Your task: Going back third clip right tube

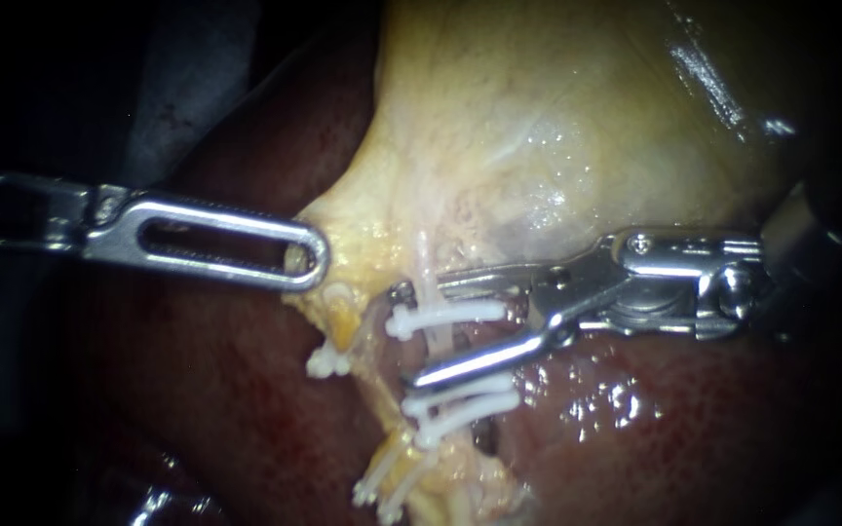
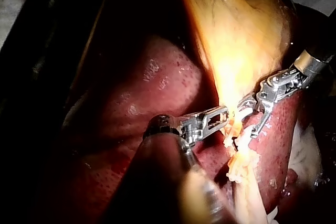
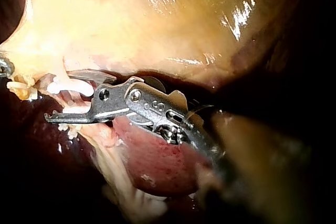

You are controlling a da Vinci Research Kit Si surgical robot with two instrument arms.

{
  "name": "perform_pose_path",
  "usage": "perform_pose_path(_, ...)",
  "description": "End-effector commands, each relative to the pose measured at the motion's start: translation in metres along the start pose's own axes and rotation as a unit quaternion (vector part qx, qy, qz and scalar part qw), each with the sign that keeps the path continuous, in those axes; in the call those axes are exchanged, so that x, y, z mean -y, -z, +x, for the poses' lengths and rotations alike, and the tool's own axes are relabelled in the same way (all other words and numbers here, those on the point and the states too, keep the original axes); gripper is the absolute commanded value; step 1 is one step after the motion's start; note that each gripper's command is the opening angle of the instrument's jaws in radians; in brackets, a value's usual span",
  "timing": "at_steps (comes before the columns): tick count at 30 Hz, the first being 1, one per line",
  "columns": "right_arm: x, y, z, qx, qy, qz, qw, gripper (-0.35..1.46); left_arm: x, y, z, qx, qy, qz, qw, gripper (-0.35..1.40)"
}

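Currently the left instrument (image 1: pixel 309 259) has its claw clamped on the gallbladder (image 1: pixel 538 127) edge, centre-left, likely tensioning the tubes; the right instrument (image 1: pixel 411 334) has its claw open, straddling the upper clip (image 1: pixel 448 314) on the right tube (image 1: pixel 427 263), mid-frame.

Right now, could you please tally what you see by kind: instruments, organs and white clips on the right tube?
Instruments: 2 (left instrument, right instrument)
Organs: 2 (gallbladder, liver)
White clips on the right tube: 3 (upper clip, middle clip, lower clip)
Total: 7
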Motion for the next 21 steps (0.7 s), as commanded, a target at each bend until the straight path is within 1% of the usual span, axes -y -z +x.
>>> perform_pose_path(1, 0.0000, 0.0002, 0.0001, -0.001, 0.000, 0.000, 1.0000, 0.58, 0.0000, 0.0000, 0.0000, 0.000, 0.000, 0.000, 1.0000, -0.35)
perform_pose_path(5, 0.0000, 0.0002, 0.0001, 0.000, 0.000, 0.000, 1.0000, 0.58, 0.0000, 0.0000, 0.0000, 0.000, 0.000, 0.000, 1.0000, -0.35)
perform_pose_path(8, 0.0001, 0.0007, 0.0003, -0.003, -0.001, -0.006, 1.0000, 0.59, 0.0000, 0.0000, 0.0000, 0.000, 0.000, 0.000, 1.0000, -0.35)
perform_pose_path(17, 0.0003, 0.0050, 0.0016, -0.013, -0.002, -0.022, 0.9997, 0.59, 0.0000, 0.0000, 0.0000, 0.000, 0.000, 0.000, 1.0000, -0.35)
perform_pose_path(21, 0.0009, 0.0074, 0.0023, -0.016, -0.006, -0.028, 0.9994, 0.59, 0.0000, 0.0000, 0.0000, 0.000, 0.000, 0.000, 1.0000, -0.35)
